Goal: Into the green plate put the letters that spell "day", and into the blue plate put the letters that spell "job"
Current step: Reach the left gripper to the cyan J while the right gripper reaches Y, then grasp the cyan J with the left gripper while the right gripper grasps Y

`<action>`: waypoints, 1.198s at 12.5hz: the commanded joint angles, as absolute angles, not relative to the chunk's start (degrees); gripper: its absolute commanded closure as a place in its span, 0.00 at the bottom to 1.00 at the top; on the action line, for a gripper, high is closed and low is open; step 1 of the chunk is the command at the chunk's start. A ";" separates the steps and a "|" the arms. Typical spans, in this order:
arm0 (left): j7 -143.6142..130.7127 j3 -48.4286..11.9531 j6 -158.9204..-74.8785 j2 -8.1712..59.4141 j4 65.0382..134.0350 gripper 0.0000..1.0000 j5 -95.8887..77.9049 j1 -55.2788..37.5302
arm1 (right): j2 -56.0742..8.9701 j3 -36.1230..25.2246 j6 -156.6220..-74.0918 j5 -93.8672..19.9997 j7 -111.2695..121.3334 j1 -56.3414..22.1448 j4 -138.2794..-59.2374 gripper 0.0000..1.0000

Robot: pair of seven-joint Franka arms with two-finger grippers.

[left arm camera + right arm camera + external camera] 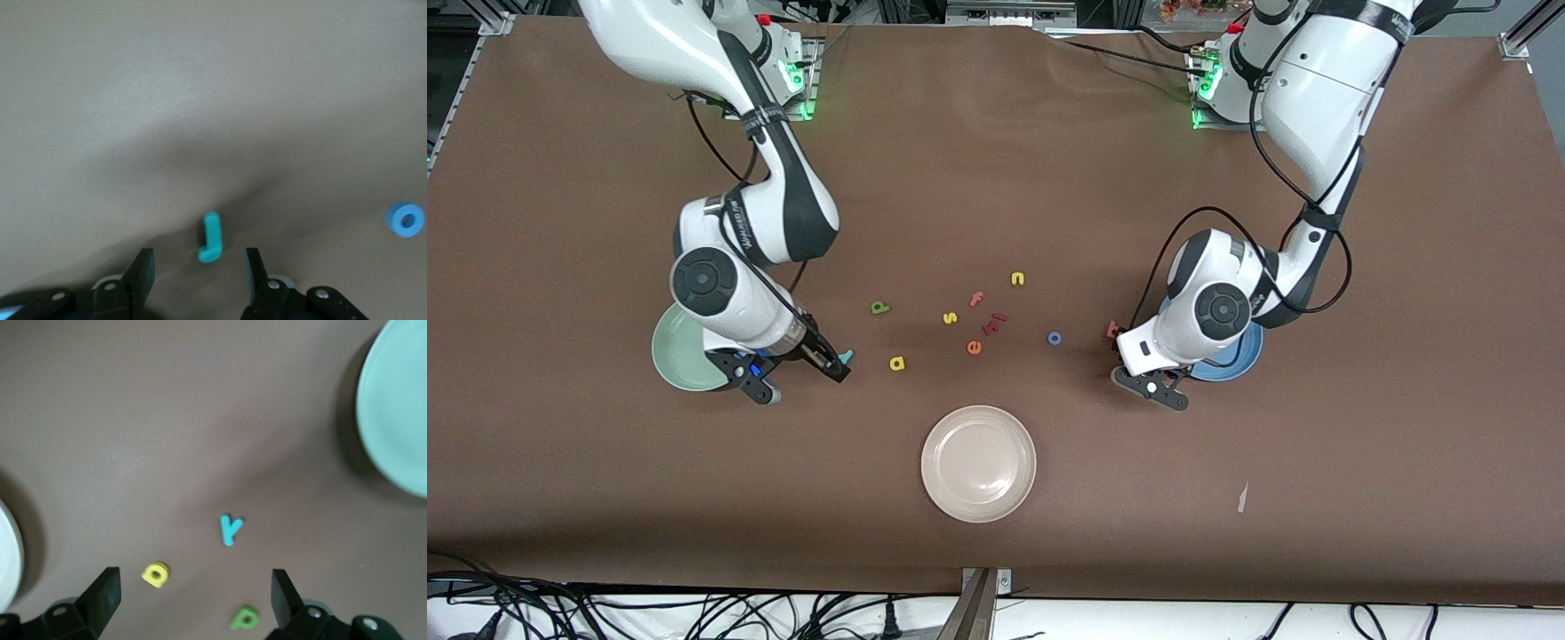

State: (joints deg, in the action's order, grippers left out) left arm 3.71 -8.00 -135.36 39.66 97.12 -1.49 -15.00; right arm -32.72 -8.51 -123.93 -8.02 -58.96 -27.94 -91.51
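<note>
Jaws of the left gripper (195,275) stood spread, the teal "j" (211,237) lying on the counter (1227,498) between them, unpinched, beside the blue plate (1240,356). Jaws of the right gripper (195,595) gaped wide over the teal "y" (231,529), with the yellow "a" (155,574), green "d" (245,617) and green plate (393,407) nearby.

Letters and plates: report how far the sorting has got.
Done: nothing; the visible parts of the green plate and blue plate hold no letters. In hand: the left pincer straddles the j, not gripping; the right pincer hangs open over the y. Left: all the letters, including d, a, o, b.
</note>
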 commanded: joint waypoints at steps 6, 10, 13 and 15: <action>3.34 -7.12 -141.42 42.19 97.29 0.57 0.60 -16.97 | -36.39 -9.05 -133.74 -8.44 -73.66 -30.06 -97.01 0.00; 3.43 -7.03 -140.80 41.75 97.56 1.00 1.32 -16.44 | -34.63 -9.05 -139.56 -8.96 -70.93 -29.97 -103.79 0.00; 3.61 -6.42 -137.92 39.82 96.86 1.00 1.32 -15.82 | -34.98 -8.96 -140.10 -8.96 -70.58 -29.88 -104.68 0.04; 3.95 -5.02 -132.92 36.06 96.16 1.00 1.32 -15.56 | -35.16 -8.96 -140.53 -9.40 -69.79 -29.80 -105.38 0.09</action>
